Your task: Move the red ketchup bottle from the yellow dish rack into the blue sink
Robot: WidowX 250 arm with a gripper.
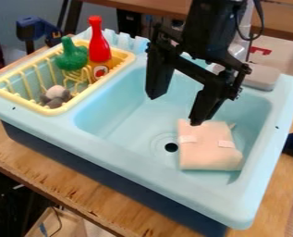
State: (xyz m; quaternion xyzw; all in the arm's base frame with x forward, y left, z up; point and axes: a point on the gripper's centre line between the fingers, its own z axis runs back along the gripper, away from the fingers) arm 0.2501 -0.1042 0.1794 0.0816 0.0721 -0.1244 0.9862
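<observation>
The black two-finger gripper (pixel 175 109), fingers apart, hangs above a light-blue plastic toy sink (pixel 120 115); inside, a folded pale-peach cloth (pixel 209 150) lies at the drain's (pixel 171 147) three o'clock. A brown wooden tabletop (pixel 65 180) supports the sink; a grey wall (pixel 99 17) stands at eleven o'clock.

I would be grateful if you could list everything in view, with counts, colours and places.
Folded cloth: one, pale peach, in the basin
Sink: one, light blue, on the table
Drain hole: one, black, beside the cloth
Rack: one, yellow, at the sink's left end
Bottle: one, red, in the rack
Lumpy toy: one, green, beside the bottle
Small items: count unclear, grey and whitish, in the rack
Block: one, grey, back right rim
Clamp: one, dark blue, upper left
Table: one, wooden, beneath
Arm: one, black, top
Claw: one, black, open above the basin
</observation>
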